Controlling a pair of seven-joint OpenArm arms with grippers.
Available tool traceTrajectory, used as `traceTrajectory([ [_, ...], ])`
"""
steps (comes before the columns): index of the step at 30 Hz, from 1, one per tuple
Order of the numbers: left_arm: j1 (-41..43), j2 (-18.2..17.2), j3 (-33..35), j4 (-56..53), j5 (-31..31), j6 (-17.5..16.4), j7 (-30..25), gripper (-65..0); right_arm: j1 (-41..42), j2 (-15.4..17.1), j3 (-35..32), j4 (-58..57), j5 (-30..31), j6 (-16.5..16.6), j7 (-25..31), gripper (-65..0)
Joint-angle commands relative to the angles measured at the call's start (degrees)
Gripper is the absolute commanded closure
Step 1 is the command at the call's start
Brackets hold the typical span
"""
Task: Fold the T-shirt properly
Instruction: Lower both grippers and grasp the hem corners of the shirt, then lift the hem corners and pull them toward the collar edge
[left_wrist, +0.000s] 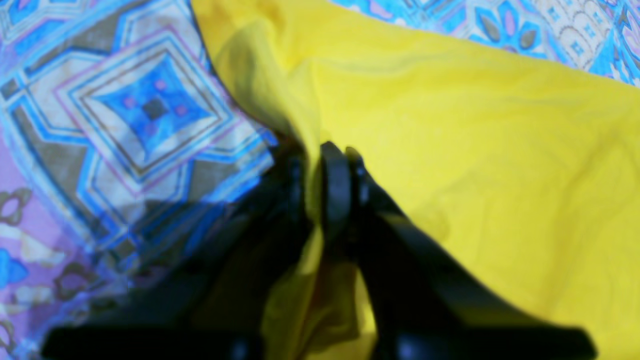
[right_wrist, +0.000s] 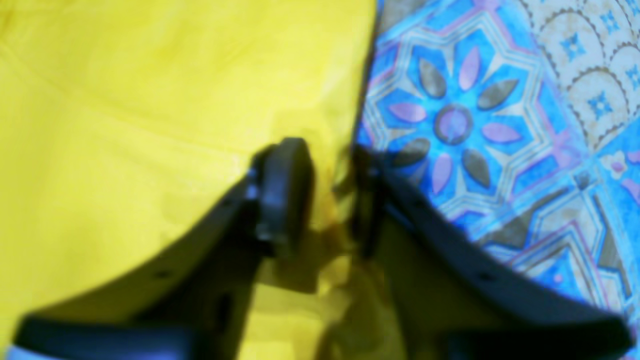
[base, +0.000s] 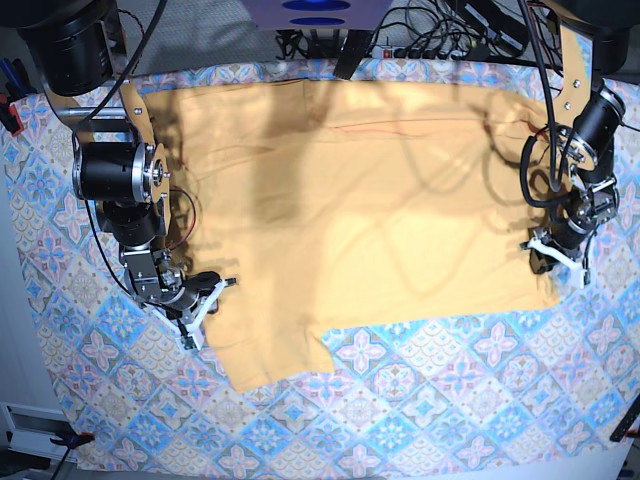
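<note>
Both pincers are set at opposite side edges of the T-shirt (base: 350, 210), which is spread flat on the patterned tablecloth (base: 420, 400) between them. At the left gripper (left_wrist: 322, 170) a fold of yellow cloth is clenched tight between the nearly meeting jaws. At the right gripper (right_wrist: 330, 195) a bunched edge is seen between jaws not fully closed (whether it is truly pinched cannot be told). The grasping step appears to be in hand; next, both edges would need to be lifted evenly and carried across.
</note>
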Motion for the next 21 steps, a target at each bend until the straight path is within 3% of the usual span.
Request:
traceTrajectory([
  [1, -0.3, 0.2, 0.1, -0.1, 2.0, -0.7, 3.4, -3.3, -0.4, -1.1, -0.2, -0.6, -0.6, 3.4, -5.1, -10.5],
  [12, 0.0, 0.0, -0.3, 3.7, 1.0, -0.7, 1.9, -3.0, -0.5, -0.9, 0.4, -0.5, -0.5, 3.1, -4.8, -7.9],
  [15, 0.6, 0.1, -0.3, 7.1, -2.1, -0.7, 2.1, -3.0, -1.1, -0.9, 0.5, -0.5, -0.3, 3.1, -4.9, -4.4],
  [21, 2.8, -0.3, -0.3, 10.0, -7.8, -0.7, 3.5, -3.0, -2.2, -0.9, 0.5, -0.4, -0.2, 3.1, -4.6, -3.8],
])
